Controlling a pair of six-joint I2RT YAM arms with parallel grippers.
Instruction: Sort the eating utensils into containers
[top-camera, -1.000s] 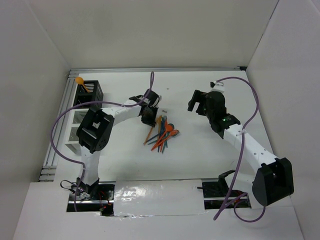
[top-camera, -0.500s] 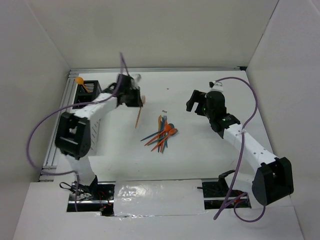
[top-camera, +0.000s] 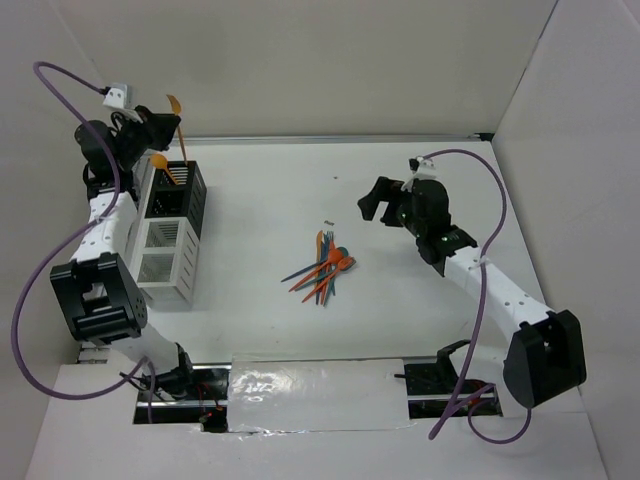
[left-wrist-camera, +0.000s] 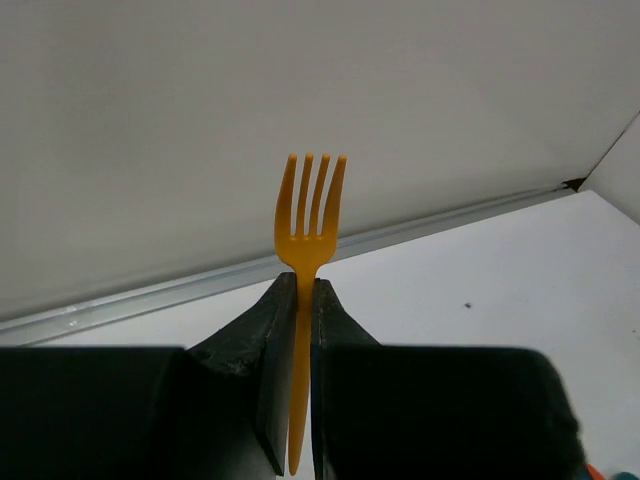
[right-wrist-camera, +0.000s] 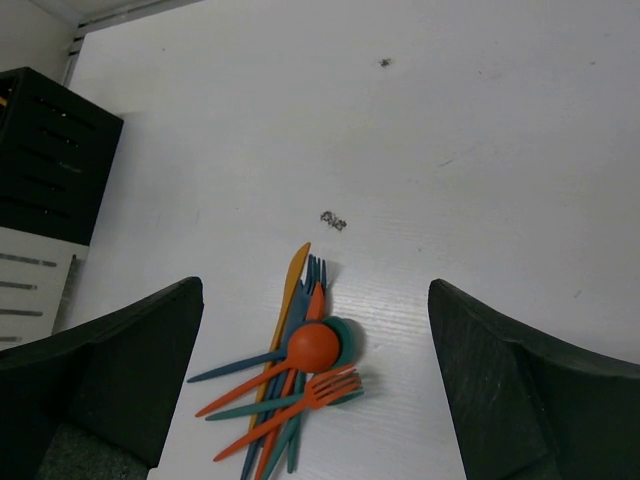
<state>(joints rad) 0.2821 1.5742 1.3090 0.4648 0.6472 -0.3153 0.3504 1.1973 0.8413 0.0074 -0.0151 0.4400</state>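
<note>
left claw (left-wrist-camera: 303, 300) pinches orange fork (left-wrist-camera: 310, 200) high up by black bin (top-camera: 190, 190). release now, it may miss. right claw (top-camera: 378, 205) gaping.

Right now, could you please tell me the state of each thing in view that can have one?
Left fingers: shut on the orange fork.
Orange fork: gripped by its handle, tines free.
Right fingers: open, empty.
Utensil pile: loose on the table, overlapping.
Black bin: upright, orange spoon inside.
White bins: upright, contents unclear.

Utensil pile (top-camera: 325, 266) right of bins (top-camera: 168, 238), fork (left-wrist-camera: 309, 232) perhaps above them
</note>
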